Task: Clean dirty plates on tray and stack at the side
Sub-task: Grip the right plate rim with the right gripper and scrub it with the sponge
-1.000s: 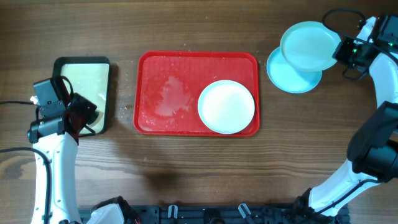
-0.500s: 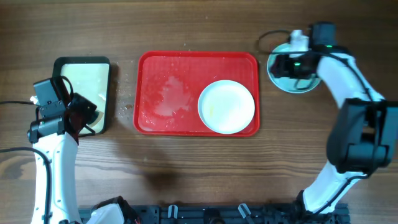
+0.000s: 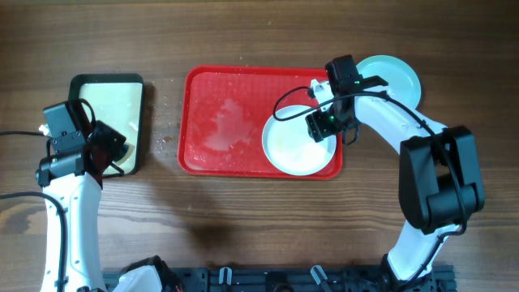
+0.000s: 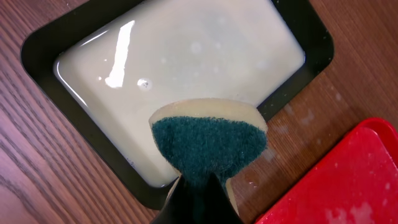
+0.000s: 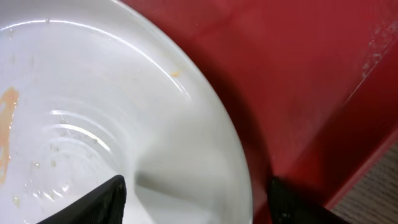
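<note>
Tray [image 3: 211, 89]: red, it lies in the middle of the table [image 3: 259, 32]; its left half looks wet, with a pale film and small drops.
White plate [image 3: 292, 150]: it lies flat in the right half of the tray, near the right rim. In the right wrist view it has an orange stain [image 5: 7, 106] and some drops of water inside.
Blue plate [image 3: 397, 73]: on the table just right of the tray's far corner, partly under the right arm. I cannot tell if another plate lies below it.
Right gripper [image 3: 323, 123]: over the upper right edge of the white plate. The jaws are wide apart; one finger [image 5: 106, 199] is above the inside of the plate, the other is outside it above the tray, and the plate's edge runs between them. I cannot tell whether they touch the plate.
Left gripper [image 3: 109, 150]: at the right lower corner of the cream tray [image 3: 105, 81], well apart from the plates. The jaws are closed tight on the sponge [image 4: 208, 146], green side to the camera.
Cream tray: dark rim, it holds a milky liquid and lies left of the red tray, not touching it.
</note>
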You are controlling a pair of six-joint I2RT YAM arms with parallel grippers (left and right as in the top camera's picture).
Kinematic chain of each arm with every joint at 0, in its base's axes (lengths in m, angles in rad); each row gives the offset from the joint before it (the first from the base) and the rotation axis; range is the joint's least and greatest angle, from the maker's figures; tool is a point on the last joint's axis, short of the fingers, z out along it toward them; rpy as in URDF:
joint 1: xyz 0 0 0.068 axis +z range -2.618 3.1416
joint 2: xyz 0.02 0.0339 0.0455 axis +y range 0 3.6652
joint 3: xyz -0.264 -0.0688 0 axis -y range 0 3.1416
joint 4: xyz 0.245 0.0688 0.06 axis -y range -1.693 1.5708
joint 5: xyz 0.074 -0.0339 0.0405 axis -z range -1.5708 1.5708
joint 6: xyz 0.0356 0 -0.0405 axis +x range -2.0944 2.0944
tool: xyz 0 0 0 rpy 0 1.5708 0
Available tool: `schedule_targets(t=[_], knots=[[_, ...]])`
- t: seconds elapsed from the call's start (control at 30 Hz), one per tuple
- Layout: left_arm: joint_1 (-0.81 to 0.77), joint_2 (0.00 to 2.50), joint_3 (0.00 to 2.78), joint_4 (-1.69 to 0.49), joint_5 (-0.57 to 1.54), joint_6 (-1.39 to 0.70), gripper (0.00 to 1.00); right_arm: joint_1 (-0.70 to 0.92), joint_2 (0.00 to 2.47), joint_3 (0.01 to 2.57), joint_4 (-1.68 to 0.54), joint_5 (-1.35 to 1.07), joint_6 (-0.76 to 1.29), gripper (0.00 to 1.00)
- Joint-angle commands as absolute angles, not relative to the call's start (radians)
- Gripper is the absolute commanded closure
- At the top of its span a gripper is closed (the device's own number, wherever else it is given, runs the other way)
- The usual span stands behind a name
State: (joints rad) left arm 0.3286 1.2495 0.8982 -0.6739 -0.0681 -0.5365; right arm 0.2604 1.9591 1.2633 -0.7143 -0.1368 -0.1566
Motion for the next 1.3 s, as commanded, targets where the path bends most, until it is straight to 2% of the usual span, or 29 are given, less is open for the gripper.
schedule_targets(t=[0.0,0.03,0.07,0.1,0.13,0.17,0.2,0.23,0.33,0.5,0.6,0.73,0.8,0.83,0.9,0.93,1.0,1.03,1.07,1.13,1.2,1.27], knots=[[0.334,1.246,0.897,-0.668,-0.06,-0.525,0.96,0.255,1.947,1.244,-0.721,-0.112,-0.116,0.27],[0.334,1.246,0.897,-0.668,-0.06,-0.525,0.96,0.255,1.947,1.244,-0.722,-0.112,-0.101,0.3],[0.334,1.246,0.897,-0.669,-0.06,-0.525,0.96,0.257,1.947,1.244,-0.728,-0.112,-0.092,0.45],[0.334,1.246,0.897,-0.668,-0.06,-0.525,0.96,0.258,1.947,1.244,-0.736,-0.112,-0.07,0.48],[0.334,1.246,0.897,-0.668,-0.06,-0.525,0.96,0.26,1.947,1.244,-0.75,-0.112,-0.067,0.65],[0.334,1.246,0.897,-0.668,-0.06,-0.525,0.96,0.262,1.947,1.244,-0.758,-0.112,-0.066,0.72],[0.334,1.246,0.897,-0.668,-0.06,-0.525,0.96,0.268,1.947,1.244,-0.761,-0.112,-0.059,0.87],[0.334,1.246,0.897,-0.668,-0.06,-0.525,0.96,0.277,1.946,1.248,-0.738,-0.097,-0.06,0.96],[0.334,1.246,0.897,-0.667,-0.052,-0.525,0.96,0.322,1.946,1.309,-0.645,-0.069,-0.047,0.96],[0.332,1.246,0.897,-0.667,-0.031,-0.525,0.96,0.453,1.951,1.36,-0.297,-0.067,-0.048,0.96],[0.321,1.246,0.897,-0.666,0.049,-0.524,0.96,0.518,1.988,1.359,-0.237,-0.067,-0.027,0.96],[0.277,1.246,0.897,-0.666,0.056,-0.524,0.96,0.528,2.088,1.359,-0.239,-0.108,0.154,0.94],[0.257,1.246,0.897,-0.666,0.056,-0.524,0.96,0.528,2.091,1.359,-0.245,-0.136,0.16,0.81],[0.24,1.246,0.897,-0.665,0.056,-0.524,0.96,0.53,2.091,1.359,-0.252,-0.139,0.16,0.57],[0.196,1.246,0.897,-0.653,0.056,-0.524,0.96,0.53,2.091,1.359,-0.252,-0.14,0.161,0.56],[0.162,1.246,0.897,-0.64,0.056,-0.524,0.96,0.53,2.091,1.359,-0.261,-0.16,0.16,0.36],[0.091,1.246,0.897,-0.61,0.056,-0.525,0.96,0.53,2.091,1.359,-0.303,-0.161,0.161,0.32],[0.059,1.25,0.897,-0.595,0.056,-0.525,0.96,0.53,2.091,1.359,-0.32,-0.162,0.161,0.32],[0.017,1.258,0.897,-0.573,0.056,-0.533,0.96,0.53,2.091,1.359,-0.331,-0.161,0.16,0.47],[-0.046,1.288,0.897,-0.53,0.056,-0.535,0.96,0.53,2.091,1.359,-0.339,-0.158,0.202,0.85],[-0.11,1.35,0.897,-0.459,0.056,-0.568,0.96,0.53,2.091,1.359,-0.349,-0.157,0.292,0.94],[-0.157,1.428,0.897,-0.381,0.073,-0.592,0.96,0.53,2.091,1.359,-0.367,-0.158,0.319,0.96]])
